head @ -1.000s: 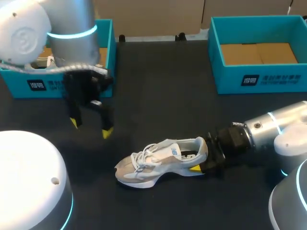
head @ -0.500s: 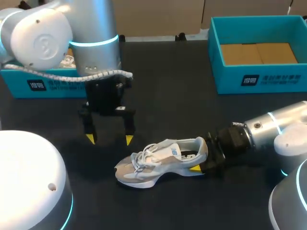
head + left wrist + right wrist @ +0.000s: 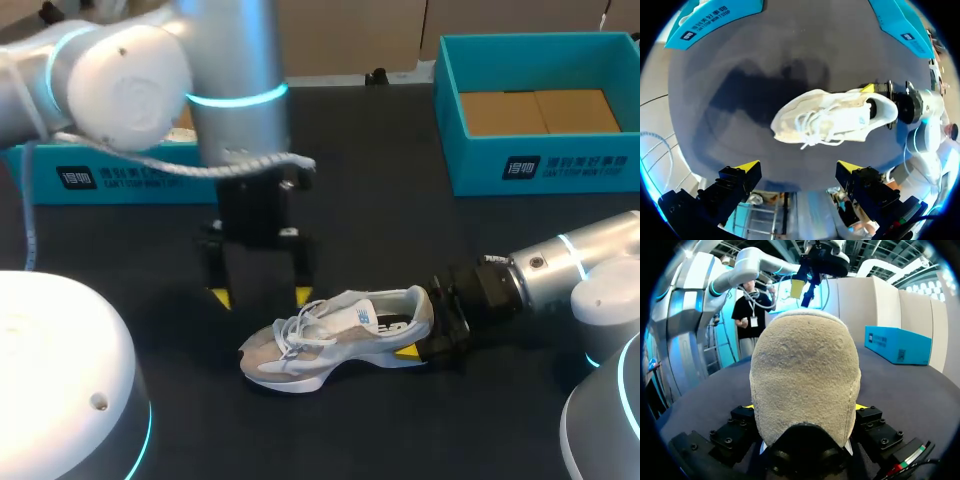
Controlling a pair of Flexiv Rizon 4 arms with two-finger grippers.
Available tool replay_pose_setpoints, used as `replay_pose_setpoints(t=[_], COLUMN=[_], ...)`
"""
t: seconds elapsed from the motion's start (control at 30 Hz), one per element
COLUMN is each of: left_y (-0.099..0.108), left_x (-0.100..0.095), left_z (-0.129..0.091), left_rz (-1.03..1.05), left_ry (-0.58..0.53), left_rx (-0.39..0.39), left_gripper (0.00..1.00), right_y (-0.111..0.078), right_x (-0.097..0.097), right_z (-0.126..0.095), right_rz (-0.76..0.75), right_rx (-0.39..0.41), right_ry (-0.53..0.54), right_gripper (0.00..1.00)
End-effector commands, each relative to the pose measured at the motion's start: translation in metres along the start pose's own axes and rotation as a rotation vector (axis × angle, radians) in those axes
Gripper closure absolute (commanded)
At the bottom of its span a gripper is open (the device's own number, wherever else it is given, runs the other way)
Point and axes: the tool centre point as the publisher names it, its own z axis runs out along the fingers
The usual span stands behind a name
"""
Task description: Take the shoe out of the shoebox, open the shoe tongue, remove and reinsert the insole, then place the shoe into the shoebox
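The right gripper (image 3: pixel 425 330), fingers clamped on the seemingly firm heel (image 3: pixel 418 305), steadies a probably light shoe (image 3: pixel 335 338) as the left gripper (image 3: pixel 260 296), fingers apart, hovers beside its likely floppy tongue (image 3: pixel 343 302).

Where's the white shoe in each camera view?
Head view: shoe lies centre, heel in right gripper.
Left wrist view: shoe ahead of the open left gripper.
Right wrist view: heel close up, in the right gripper.
Shared landmark: the left gripper's yellow tips.

Bright, even light throws soft shadows across the dark table (image 3: pixel 370 160).
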Motion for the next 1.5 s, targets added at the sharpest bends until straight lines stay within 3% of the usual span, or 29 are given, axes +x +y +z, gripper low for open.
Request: replay_pose_setpoints(t=[0.03,0.2,0.57,1.13,1.5], left_y=[0.006,0.002,-0.016,-0.045,-0.046], left_x=[0.034,0.056,0.09,0.11,0.115], left_z=[0.003,0.005,0.015,0.052,0.064], left_rz=[-0.006,-0.06,-0.16,-0.271,-0.287], left_ry=[-0.057,-0.087,-0.17,-0.285,-0.322], left_rx=[0.014,0.06,0.079,0.096,0.123], left_gripper=[0.0,0.0,0.0,0.0,0.0], right_y=[0.001,0.001,0.001,0.001,0.001], right_x=[0.002,0.002,0.002,0.002,0.002], right_z=[0.001,0.001,0.001,0.001,0.001], right_rz=[-0.001,-0.001,-0.001,-0.001,-0.001], right_rx=[0.003,0.003,0.003,0.003,0.003], right_ry=[-0.003,-0.003,-0.003,-0.003,-0.003], right_gripper=[1.0,1.0,1.0,1.0,1.0])
